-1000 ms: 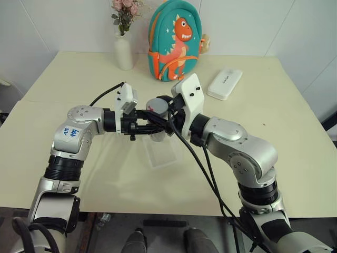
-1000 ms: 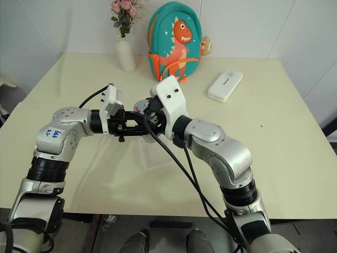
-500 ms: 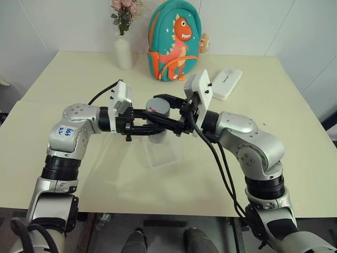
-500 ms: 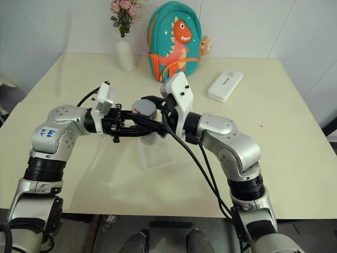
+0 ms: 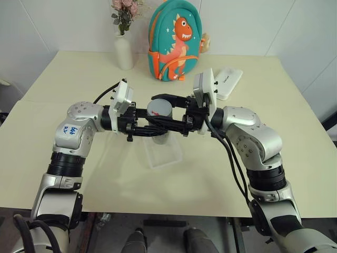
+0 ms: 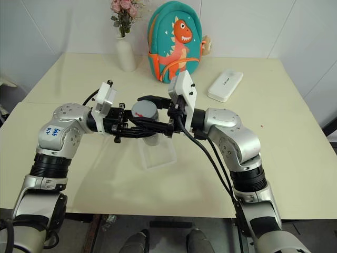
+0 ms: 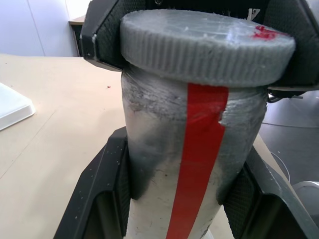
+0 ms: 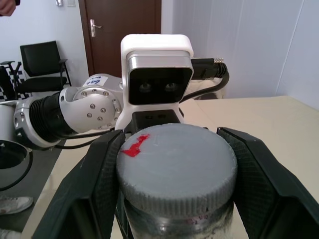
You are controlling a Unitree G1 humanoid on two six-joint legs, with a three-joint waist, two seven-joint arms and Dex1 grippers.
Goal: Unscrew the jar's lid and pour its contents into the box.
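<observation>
Jar [image 7: 192, 149] with its red-striped label sits in the middle of the frame, held up above the cream table [image 5: 284, 132] between the two arms. Left gripper [image 5: 152, 126] reaches in from the left side and has its black fingers [image 7: 107, 191] closed tight on the jar's body. Right gripper [image 5: 160, 109] comes in from the right side, its two fingers [image 8: 261, 184] clamped against the rim of the grey ribbed lid [image 8: 175, 164], which is on the jar and carries a small red mark. Just below the jar, slightly lower in the frame, the clear plastic box [image 5: 164, 153] lies flat on the table. At the top of the frame stand a white vase of flowers [image 5: 124, 50] and a teal dinosaur backpack [image 5: 176, 39], with a white oblong case [image 5: 227, 81] to their right
</observation>
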